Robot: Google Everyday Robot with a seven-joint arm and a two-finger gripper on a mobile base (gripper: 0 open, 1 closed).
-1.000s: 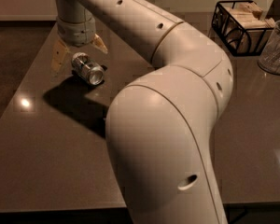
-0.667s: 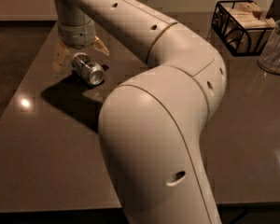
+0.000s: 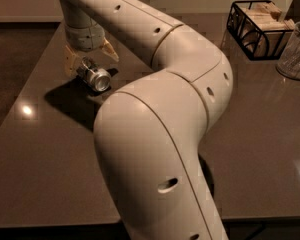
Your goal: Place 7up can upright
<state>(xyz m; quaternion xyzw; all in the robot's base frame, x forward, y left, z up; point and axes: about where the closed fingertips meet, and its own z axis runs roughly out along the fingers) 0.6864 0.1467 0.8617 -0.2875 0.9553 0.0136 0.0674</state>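
Note:
The 7up can (image 3: 94, 75) is a small silvery can lying on its side on the dark table (image 3: 50, 149) at the back left, its shiny metal end facing the camera. My gripper (image 3: 91, 64) hangs down from the arm directly over the can. Its two yellowish fingers (image 3: 70, 60) stand spread to either side of the can, open, with a gap wider than the can. The can's rear part shows just below the gripper's wrist.
My large pale arm (image 3: 155, 149) fills the middle and front of the view and hides much of the table. A black wire basket (image 3: 260, 29) with wooden pieces and a see-through cup (image 3: 296, 51) stand at the back right. The table's left edge runs close to the can.
The arm's elbow and upper links have shifted in the view. The gripper has moved slightly right and down toward the can. The can keeps the same place on the table, and the can still lies on its side.

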